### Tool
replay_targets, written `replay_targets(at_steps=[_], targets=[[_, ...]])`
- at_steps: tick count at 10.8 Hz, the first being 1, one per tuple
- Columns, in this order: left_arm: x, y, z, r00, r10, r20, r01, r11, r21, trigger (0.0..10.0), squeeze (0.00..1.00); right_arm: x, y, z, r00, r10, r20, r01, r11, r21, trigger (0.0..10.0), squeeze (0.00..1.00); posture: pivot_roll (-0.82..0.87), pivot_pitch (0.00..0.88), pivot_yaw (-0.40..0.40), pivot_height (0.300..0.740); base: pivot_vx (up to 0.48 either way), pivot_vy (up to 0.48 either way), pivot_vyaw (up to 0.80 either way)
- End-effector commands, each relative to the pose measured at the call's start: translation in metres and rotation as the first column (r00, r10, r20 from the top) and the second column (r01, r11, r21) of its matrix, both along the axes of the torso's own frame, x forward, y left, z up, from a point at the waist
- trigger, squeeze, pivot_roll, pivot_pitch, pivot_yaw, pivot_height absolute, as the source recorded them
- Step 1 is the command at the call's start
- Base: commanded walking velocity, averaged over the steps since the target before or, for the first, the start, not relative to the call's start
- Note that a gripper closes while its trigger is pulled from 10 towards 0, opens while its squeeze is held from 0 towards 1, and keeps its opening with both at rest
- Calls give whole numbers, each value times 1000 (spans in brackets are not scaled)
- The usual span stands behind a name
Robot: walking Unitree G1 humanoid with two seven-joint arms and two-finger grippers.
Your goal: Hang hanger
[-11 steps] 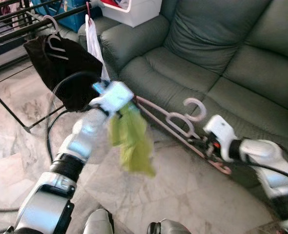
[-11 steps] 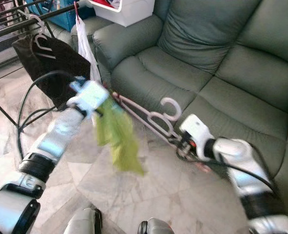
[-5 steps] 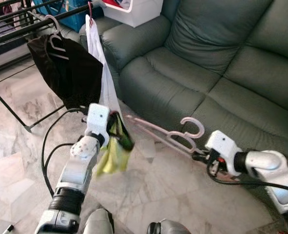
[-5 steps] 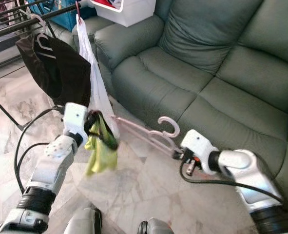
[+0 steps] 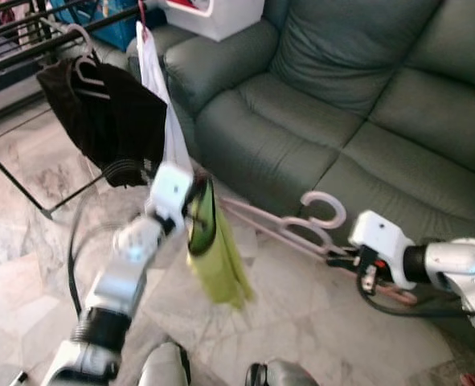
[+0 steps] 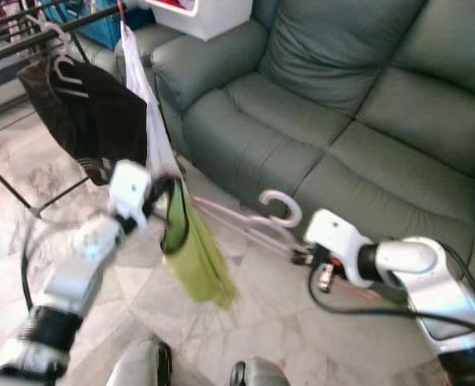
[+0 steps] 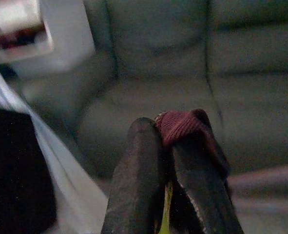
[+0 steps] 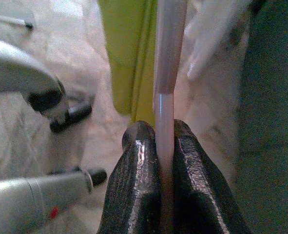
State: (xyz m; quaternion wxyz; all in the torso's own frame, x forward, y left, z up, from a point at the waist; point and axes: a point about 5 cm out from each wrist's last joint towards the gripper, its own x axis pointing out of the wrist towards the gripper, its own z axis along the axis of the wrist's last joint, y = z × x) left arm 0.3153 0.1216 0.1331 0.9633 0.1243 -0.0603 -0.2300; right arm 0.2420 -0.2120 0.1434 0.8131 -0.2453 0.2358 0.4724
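**Hanger held by the right gripper before the sofa**

The pink hanger (image 5: 289, 227) is held level above the floor (image 5: 317, 322), in front of the sofa (image 5: 341, 96). It is pinched near its middle by the right gripper (image 8: 159, 141). The left gripper (image 7: 165, 141) is clamped on the green cloth (image 5: 215, 257) beside one end of the hanger, near the rack (image 5: 28, 48).

Pink hanger (image 5: 289, 227) in the right gripper, green cloth (image 5: 214, 256) dangling
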Motion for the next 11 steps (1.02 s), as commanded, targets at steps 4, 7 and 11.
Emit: replay_targets(at_steps=[4,7,11], targets=[[-33,4,-4,993,-86,77,81,995,63,10000,0,-22,20,-7,999,24,-27,-21,995,99,10000,0,-72,101,-35,740,0,0,0],[-42,-13,-7,971,-229,67,218,966,142,10000,0,-32,15,-11,993,63,-102,-59,997,44,10000,0,-59,109,-34,740,0,0,0],[-33,-21,1,917,-390,83,360,899,250,10000,0,-47,3,-5,973,137,-186,-142,990,-12,10000,0,-71,112,-15,740,0,0,0]])
